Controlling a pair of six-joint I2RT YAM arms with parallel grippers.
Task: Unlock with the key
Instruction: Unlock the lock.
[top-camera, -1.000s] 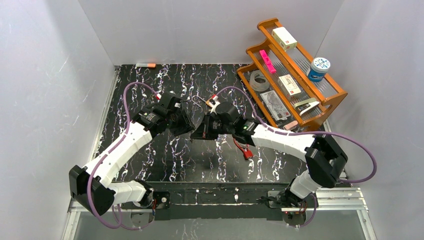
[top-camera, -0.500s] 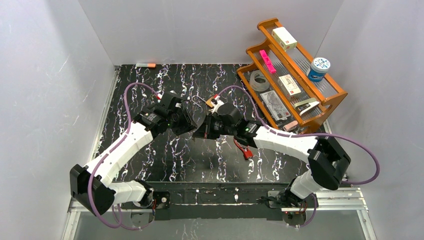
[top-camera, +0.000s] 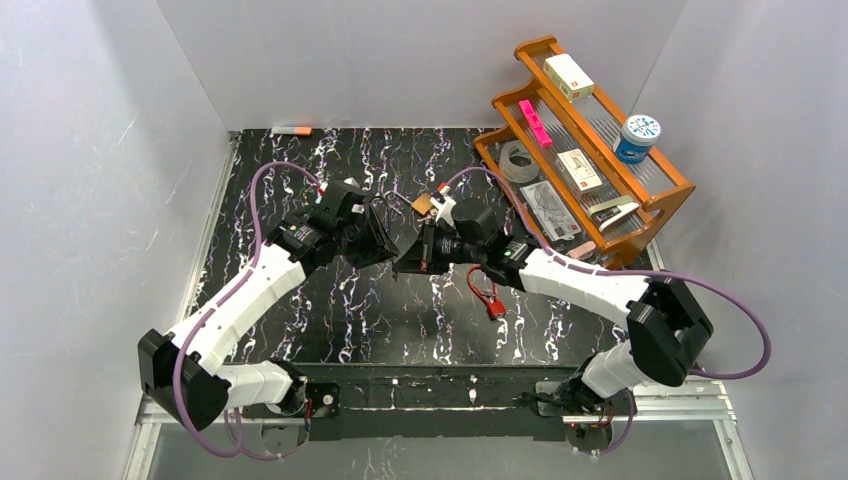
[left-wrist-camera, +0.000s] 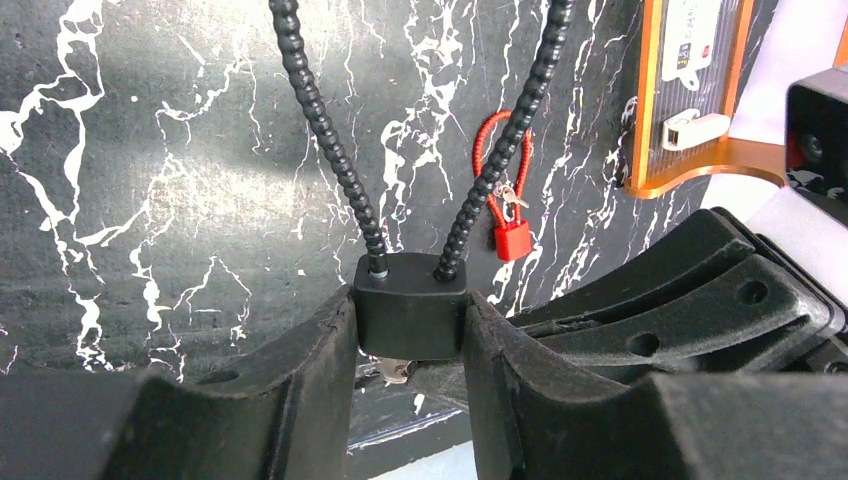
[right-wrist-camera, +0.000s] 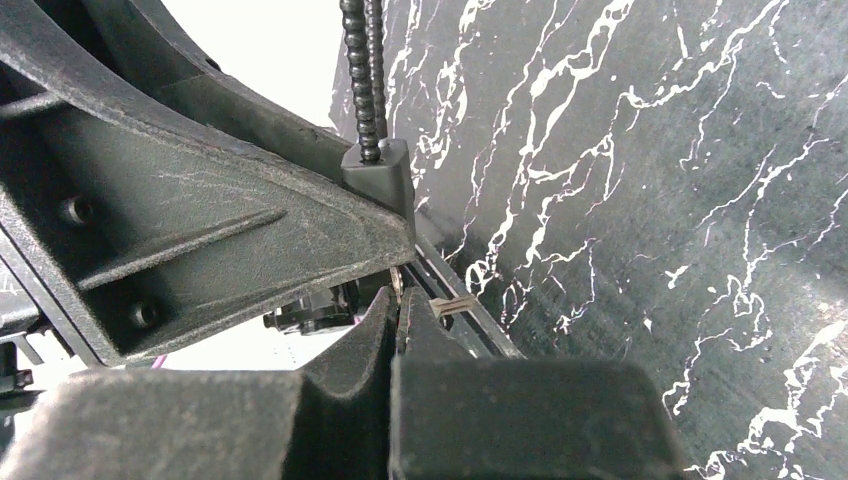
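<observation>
- left gripper clamps the black lock by its sides, off the table; cable loop sticks out ahead
- right gripper is pinched tight, seemingly on the key; only a sliver of metal shows, right under the lock
- risk: thin key twists or slips in the pinch if it goes in off-axis; could jam or drop
- risk: turning force spins the lock in the left clamp; lock is smooth
- red padlock lies apart; not involved
</observation>
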